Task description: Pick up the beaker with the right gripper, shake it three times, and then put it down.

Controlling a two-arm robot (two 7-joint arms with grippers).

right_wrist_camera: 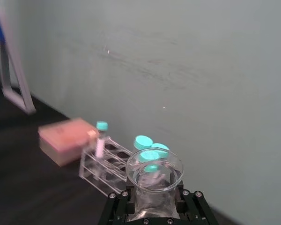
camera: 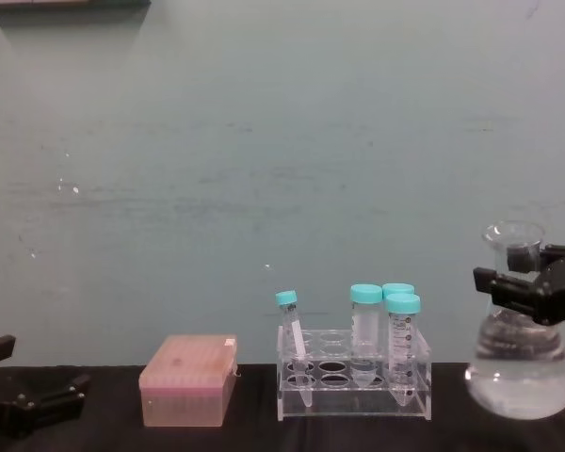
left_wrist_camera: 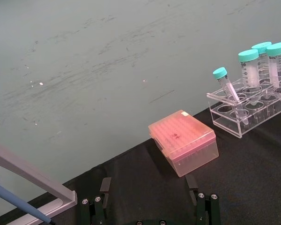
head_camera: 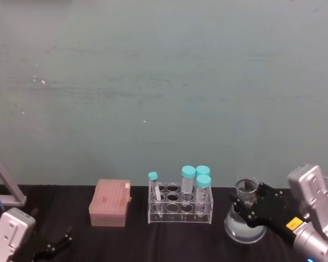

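The beaker (head_camera: 244, 227) is a clear conical flask holding some clear liquid, at the right of the black table just right of the tube rack. My right gripper (head_camera: 246, 205) is shut on its neck below the flared rim. In the chest view the beaker (camera: 523, 379) hangs upright in the right gripper (camera: 524, 284); I cannot tell whether its base touches the table. The right wrist view looks down over the beaker's rim (right_wrist_camera: 154, 168) between the right gripper's fingers (right_wrist_camera: 122, 202). My left gripper (head_camera: 56, 245) rests open at the table's near left, with nothing between its fingers (left_wrist_camera: 96, 206).
A clear rack (head_camera: 180, 207) with several teal-capped tubes stands mid-table. A pink lidded box (head_camera: 110, 203) sits to its left. A grey metal stand (head_camera: 3, 183) with a blue tool is at the far left. A teal wall runs behind the table.
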